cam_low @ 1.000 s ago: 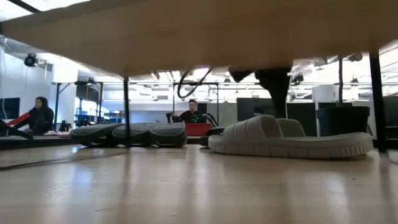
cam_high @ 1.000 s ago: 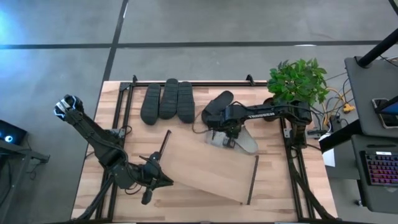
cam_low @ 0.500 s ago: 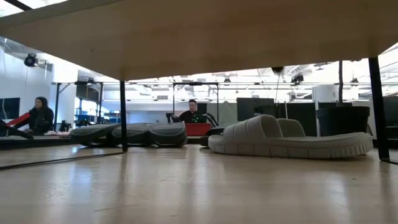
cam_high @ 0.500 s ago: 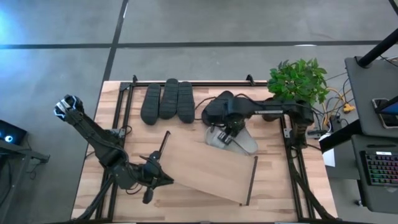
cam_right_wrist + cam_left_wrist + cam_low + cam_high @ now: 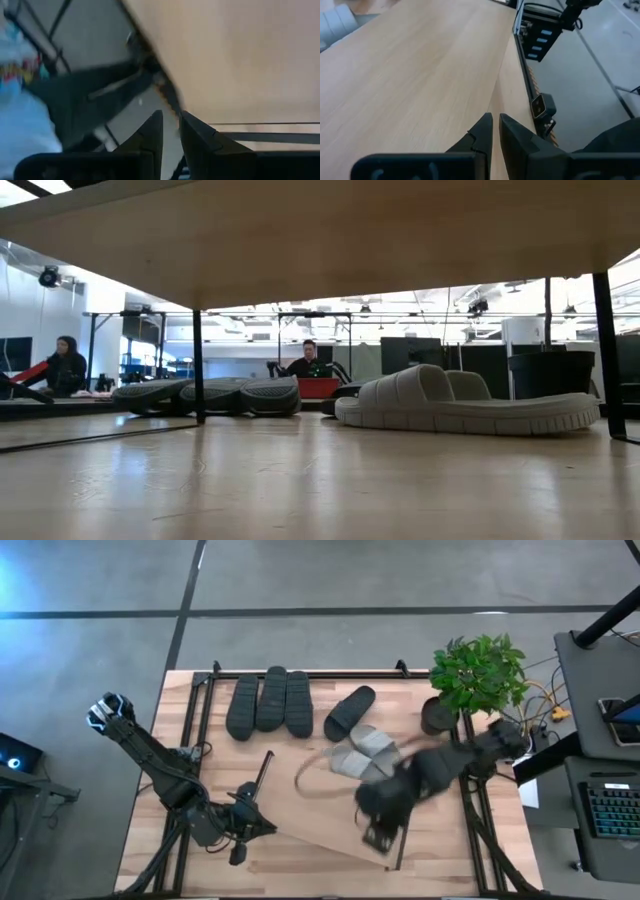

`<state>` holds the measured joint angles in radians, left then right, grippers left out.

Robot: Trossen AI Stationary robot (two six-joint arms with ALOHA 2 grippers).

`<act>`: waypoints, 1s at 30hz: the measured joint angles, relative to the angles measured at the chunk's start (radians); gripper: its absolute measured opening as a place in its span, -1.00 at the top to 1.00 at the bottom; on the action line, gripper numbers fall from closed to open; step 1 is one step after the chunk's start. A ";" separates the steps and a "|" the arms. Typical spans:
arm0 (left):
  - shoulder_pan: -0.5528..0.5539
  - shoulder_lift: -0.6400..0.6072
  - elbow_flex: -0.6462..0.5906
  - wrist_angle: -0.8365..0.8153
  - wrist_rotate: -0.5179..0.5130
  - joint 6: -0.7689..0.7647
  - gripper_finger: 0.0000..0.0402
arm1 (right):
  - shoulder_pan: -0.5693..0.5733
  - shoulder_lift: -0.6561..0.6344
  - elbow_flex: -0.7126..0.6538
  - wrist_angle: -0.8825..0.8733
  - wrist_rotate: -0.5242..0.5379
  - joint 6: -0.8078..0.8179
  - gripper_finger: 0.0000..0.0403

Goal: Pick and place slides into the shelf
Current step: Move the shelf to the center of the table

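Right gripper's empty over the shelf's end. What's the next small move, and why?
Probably swing the right gripper on away from the light grey slides, toward the table's front edge and lower, still shut. They lie on the table beside the shelf, not in it, and closest to that arm. The left gripper waits at the shelf's other end.

Left hand (image 5: 495, 131) pinched; right hand (image 5: 170, 131) nearly together
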<state>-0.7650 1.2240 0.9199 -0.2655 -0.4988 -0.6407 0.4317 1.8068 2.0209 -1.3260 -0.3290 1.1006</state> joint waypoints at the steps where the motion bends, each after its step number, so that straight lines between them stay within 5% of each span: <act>1: 0.000 0.000 0.000 -0.005 0.000 0.000 0.91 | 0.027 0.018 -0.005 0.016 0.001 0.000 0.72; 11: 0.000 -0.003 -0.002 -0.015 0.001 0.002 0.91 | 0.186 0.196 -0.011 0.142 0.003 -0.031 0.72; 22: 0.000 -0.011 -0.004 -0.014 0.011 0.045 0.91 | 0.200 0.357 0.006 0.156 0.023 -0.065 0.72; 30: -0.004 -0.011 -0.007 -0.015 0.075 0.010 0.91 | 0.174 0.355 0.008 0.129 0.197 0.031 0.72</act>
<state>-0.7695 1.2129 0.9125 -0.2805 -0.4236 -0.6311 0.6062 2.1618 2.0285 -1.1973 -0.1323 1.1315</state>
